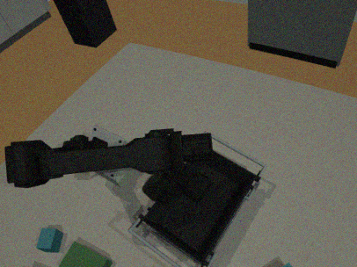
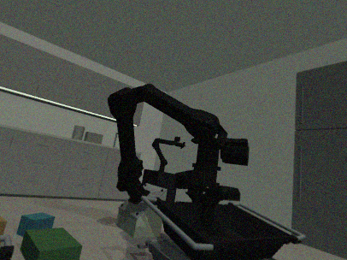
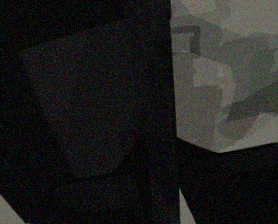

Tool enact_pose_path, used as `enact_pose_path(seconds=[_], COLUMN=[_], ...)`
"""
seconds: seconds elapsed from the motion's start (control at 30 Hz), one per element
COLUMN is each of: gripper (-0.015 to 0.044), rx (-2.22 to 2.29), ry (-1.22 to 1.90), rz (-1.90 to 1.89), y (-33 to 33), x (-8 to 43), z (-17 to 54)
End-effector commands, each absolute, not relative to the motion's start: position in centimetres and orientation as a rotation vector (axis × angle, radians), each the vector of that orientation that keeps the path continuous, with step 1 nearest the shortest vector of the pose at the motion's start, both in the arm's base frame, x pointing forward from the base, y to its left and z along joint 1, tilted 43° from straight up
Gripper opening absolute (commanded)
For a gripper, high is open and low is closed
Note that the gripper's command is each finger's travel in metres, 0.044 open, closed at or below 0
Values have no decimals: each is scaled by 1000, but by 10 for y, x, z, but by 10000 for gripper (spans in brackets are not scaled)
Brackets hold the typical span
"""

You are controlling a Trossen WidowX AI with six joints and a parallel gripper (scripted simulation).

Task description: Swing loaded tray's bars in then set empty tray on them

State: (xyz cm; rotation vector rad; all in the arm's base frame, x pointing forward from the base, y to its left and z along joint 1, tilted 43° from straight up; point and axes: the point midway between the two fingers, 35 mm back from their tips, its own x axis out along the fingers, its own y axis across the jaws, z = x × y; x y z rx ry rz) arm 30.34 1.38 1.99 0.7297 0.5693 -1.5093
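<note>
A black tray [image 1: 220,200] [image 2: 249,233] hangs under the arm. Its two wire bars stand out beyond its ends: one bar [image 1: 237,151] [image 2: 269,221] and the other bar [image 1: 152,247] [image 2: 171,225]. My gripper [image 2: 208,209] points down at the tray's wall nearest the arm's base and is nearly closed on that wall; the arm hides the fingertips from above. Shadows of the bars lie offset on the table, so the tray is held above it. A dark tray surface [image 3: 80,100] fills the left of the wrist view. The loaded tray and its load cannot be made out.
A teal block [image 1: 49,240] [image 2: 36,224] and a green block [image 1: 85,257] [image 2: 51,244] lie to the left of the tray. Part of an orange block [image 2: 2,226] shows at the left edge. The arm's pale base [image 2: 138,221] stands to the left of the tray.
</note>
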Motion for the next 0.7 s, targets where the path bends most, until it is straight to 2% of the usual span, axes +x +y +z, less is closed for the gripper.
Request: enact_pose_path(seconds=[0.0,0.67], gripper=[0,0], rx=[722,722], ry=[576,575], rz=[-1524,-1524], y=[9,3], x=[301,299], z=[18,11])
